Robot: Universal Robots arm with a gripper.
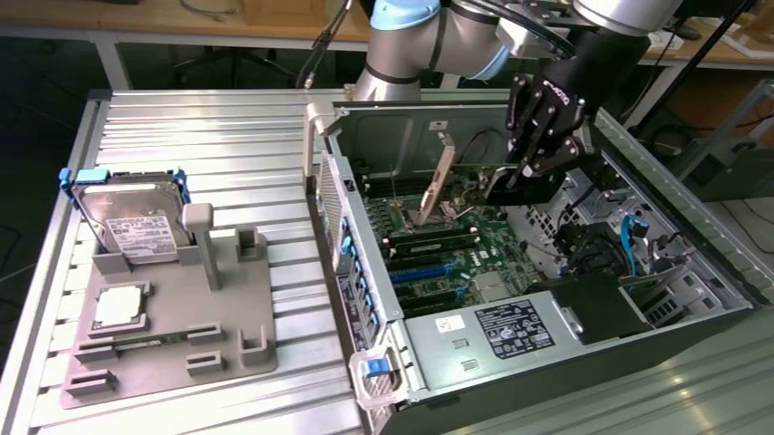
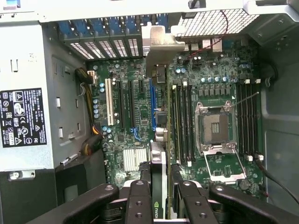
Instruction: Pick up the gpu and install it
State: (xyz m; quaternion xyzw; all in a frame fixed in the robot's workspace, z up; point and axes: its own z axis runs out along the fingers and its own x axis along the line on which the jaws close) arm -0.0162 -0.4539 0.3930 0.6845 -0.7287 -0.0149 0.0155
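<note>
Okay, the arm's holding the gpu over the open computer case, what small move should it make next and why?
Probably a slow descent toward the motherboard's expansion slots. The gripper is shut on the gpu, which hangs edge-on above the board and is not yet seated, so lowering it in line with a slot seems the safest step.

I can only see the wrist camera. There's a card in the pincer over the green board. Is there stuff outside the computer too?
Observer: Yes. A grey holder sits on the table, at the exterior view's left of the computer case.
Operator: What's in it?
Observer: A silver hard drive stands upright at its far end.
Operator: Anything else?
Observer: A square processor chip lies flat on it, nearer the camera than the drive.
</note>
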